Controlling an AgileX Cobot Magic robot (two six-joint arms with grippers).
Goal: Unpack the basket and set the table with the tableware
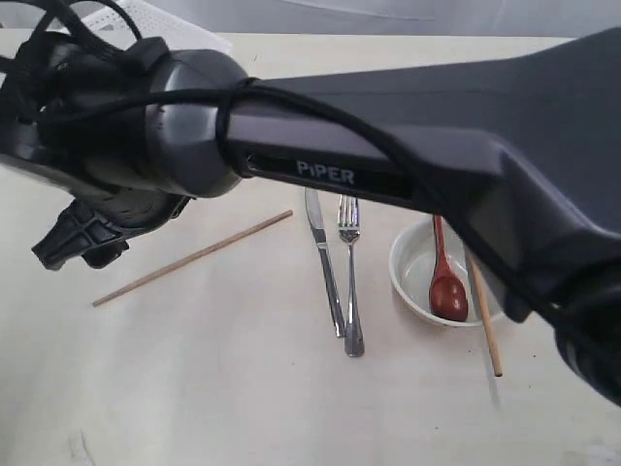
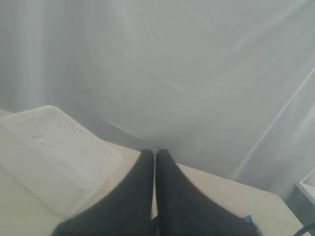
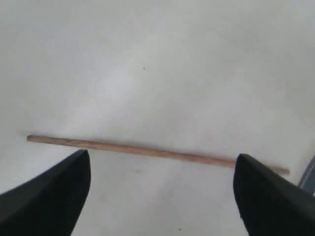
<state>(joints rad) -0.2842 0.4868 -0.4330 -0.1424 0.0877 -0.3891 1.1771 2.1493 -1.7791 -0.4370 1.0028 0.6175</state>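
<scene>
Here the right arm [image 1: 388, 126], a dark one marked PIPER, reaches across the worktop [image 1: 213, 388] from the right side of the exterior view to the left. The right pincer [image 3: 162, 161] stands wide open, its two dark fingers [image 3: 54, 196] spread far apart and holding nothing. In the right wrist view a wooden chopstick [image 1: 194, 257] lies flat on the bare worktop, across the gap between those fingers; they do not touch it.

Right of that chopstick's upper end in the exterior view, a steel knife [image 1: 325, 267] and a steel fork [image 1: 350, 282] lie close side by side on the worktop, roughly parallel, with the knife on the left. Further right sits a pale bowl [image 1: 400, 286] with a reddish-brown wooden spoon [image 1: 448, 291] resting inside it, handle pointing away toward the arm. A second chopstick [image 1: 485, 320] lies at the bowl's right edge, one end hidden under the arm, the other sticking out over the rim.

The white basket [image 2: 54, 147] with its perforated sides stands at the far left corner of the worktop, mostly hidden behind the arm in the exterior view. The left pincer [image 2: 155, 153] is raised above the worktop near the basket, its fingers pressed together with nothing between them, in front of a white curtain [image 2: 197, 73].
</scene>
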